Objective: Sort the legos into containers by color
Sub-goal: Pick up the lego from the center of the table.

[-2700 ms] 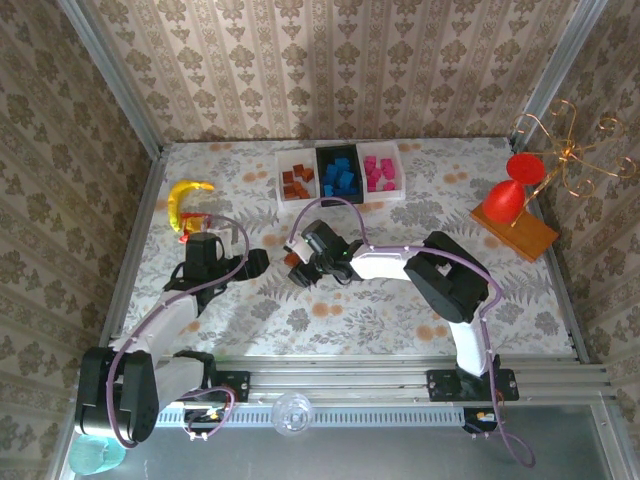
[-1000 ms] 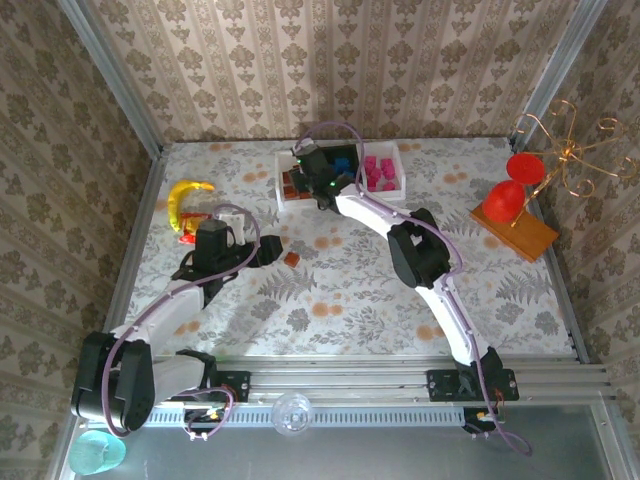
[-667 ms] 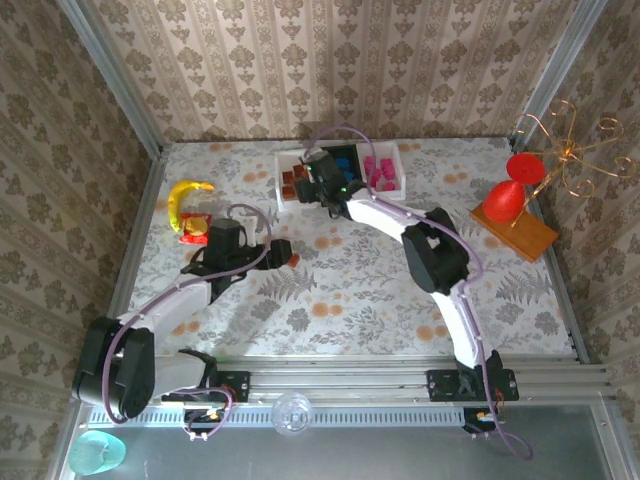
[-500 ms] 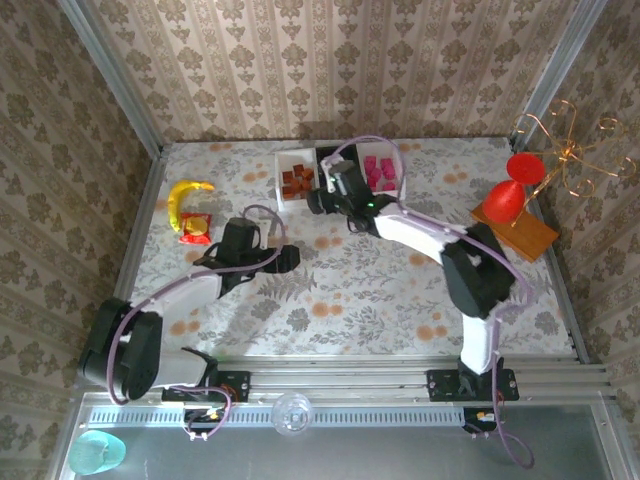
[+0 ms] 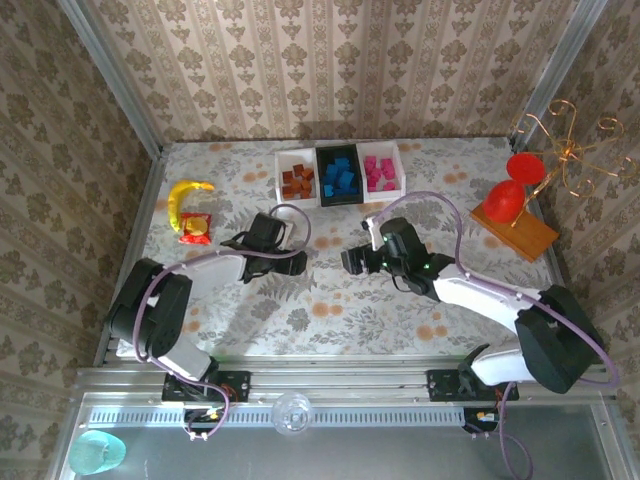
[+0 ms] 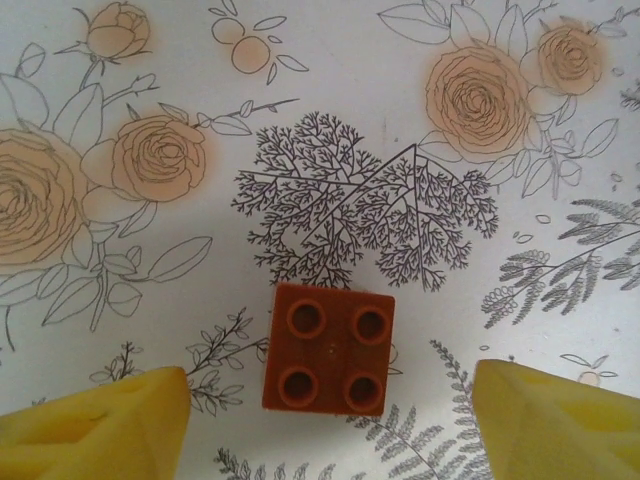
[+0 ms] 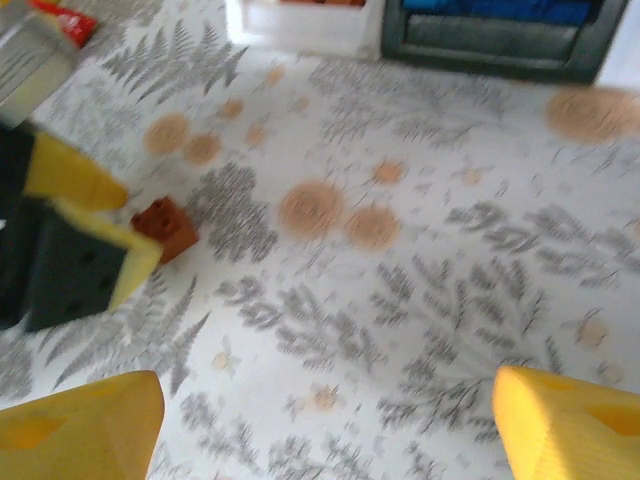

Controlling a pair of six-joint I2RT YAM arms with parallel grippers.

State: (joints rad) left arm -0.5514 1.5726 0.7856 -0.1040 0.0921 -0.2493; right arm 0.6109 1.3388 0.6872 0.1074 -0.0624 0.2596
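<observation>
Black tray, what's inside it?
Blue legos piled in the black tray; its floor beneath them is mostly hidden, so any buried pieces can't be seen.

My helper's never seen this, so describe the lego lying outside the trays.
From the three joined trays at the far edge, come nearer to the left gripper. Between its yellow fingers lies a brown-orange four-stud lego, the only brick not in a tray.

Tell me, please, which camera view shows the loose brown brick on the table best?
The left wrist view: the brown brick lies flat, sharp and studs up, between the left gripper's open fingers. The right wrist view shows it small and blurred; in the top view the gripper hangs over its spot.
</observation>
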